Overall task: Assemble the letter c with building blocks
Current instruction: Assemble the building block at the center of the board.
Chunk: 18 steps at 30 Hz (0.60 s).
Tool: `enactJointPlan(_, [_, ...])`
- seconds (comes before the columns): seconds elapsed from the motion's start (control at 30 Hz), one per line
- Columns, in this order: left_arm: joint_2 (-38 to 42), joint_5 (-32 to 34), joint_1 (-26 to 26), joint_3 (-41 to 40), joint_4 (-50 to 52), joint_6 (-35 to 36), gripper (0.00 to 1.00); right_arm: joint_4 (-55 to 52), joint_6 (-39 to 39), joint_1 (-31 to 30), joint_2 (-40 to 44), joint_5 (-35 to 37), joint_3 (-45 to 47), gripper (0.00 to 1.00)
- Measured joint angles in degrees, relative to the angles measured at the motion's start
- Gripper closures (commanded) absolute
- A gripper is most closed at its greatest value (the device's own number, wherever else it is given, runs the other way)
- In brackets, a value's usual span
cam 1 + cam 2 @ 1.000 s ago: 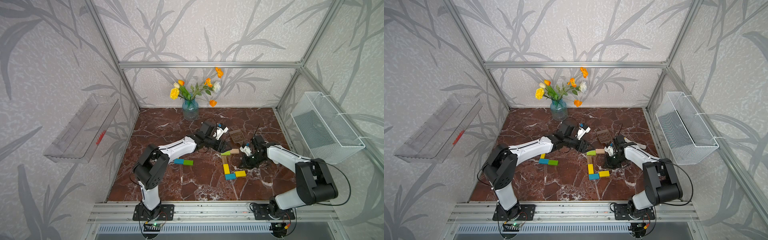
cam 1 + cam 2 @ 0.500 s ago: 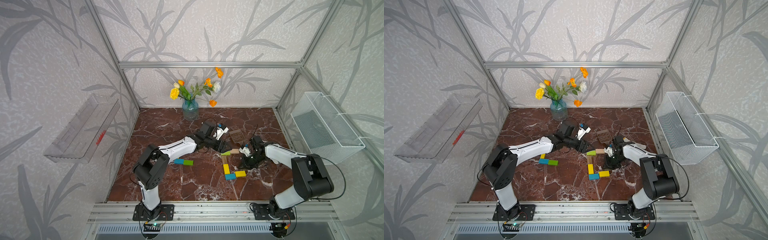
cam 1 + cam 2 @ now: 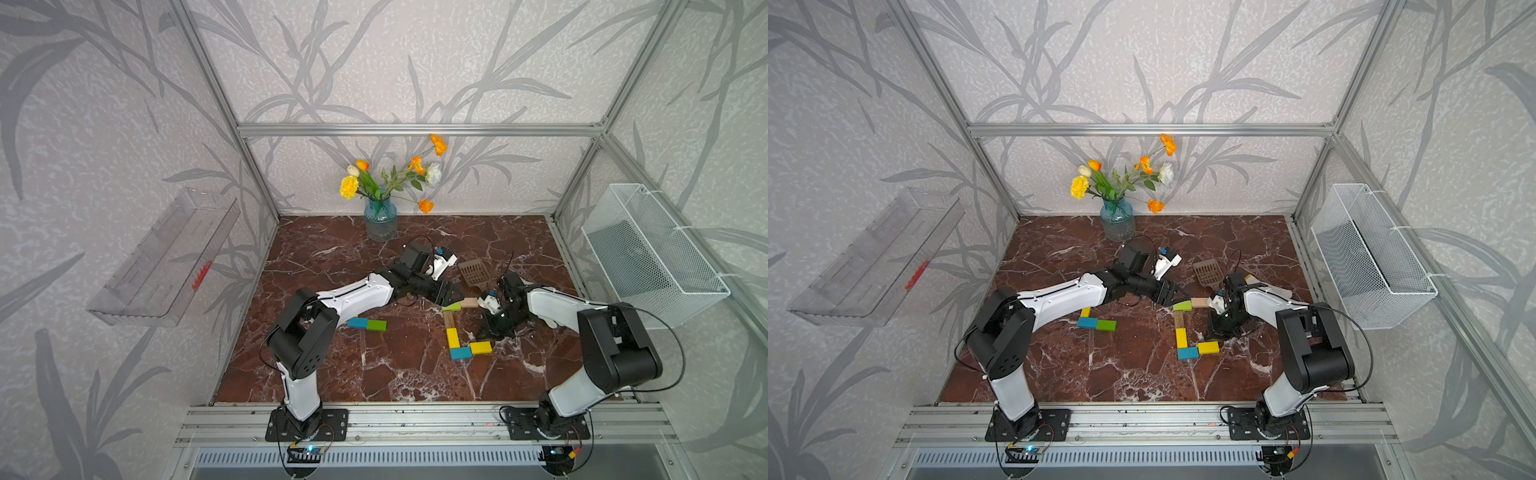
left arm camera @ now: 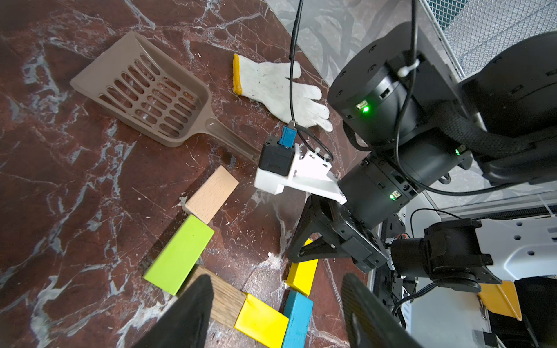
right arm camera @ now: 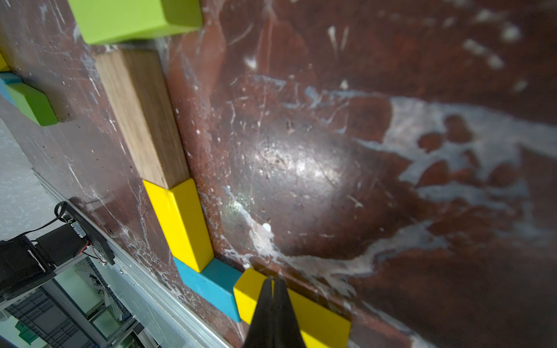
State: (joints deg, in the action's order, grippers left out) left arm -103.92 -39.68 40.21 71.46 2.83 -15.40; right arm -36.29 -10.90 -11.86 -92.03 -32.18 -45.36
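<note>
Contact between the right claw point(image 5: 273, 281) and the flat yellow wooden block point(image 5: 322, 319) at the foot of the letter is what the coming move is turning on. You are looking at a claw that is pinched fully shut with nothing between its jaws. Its joined tips seem to be resting at the inner long edge of that block, close to the end that is butting against the flat teal block point(image 5: 211, 283).

The yellow block's long axis is running away from the teal one, along the bottom stroke. The claw is meeting it from inside the letter's hollow, so any nudge is, I judge, going across the block's width and not along it. The right arm is plainly the nearer one.

The left claw point(image 4: 275, 278) is hanging spread wide and empty over the upper corner. There the tilted lime green block point(image 4: 177, 253) is sitting between the dark brown wooden block point(image 4: 229, 298) and the pale tan wooden block point(image 4: 211, 194). The whole letter is lying mid-worktop point(image 3: 395, 365), between your two arms.
</note>
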Motion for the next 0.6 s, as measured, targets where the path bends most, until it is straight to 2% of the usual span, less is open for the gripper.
enactJointPlan(0.6, [0.0, 0.0, 0.0, 0.0, 0.2, 0.0, 0.32, -0.5, 0.2, 0.0, -1.6, -0.7, 0.1, 1.0])
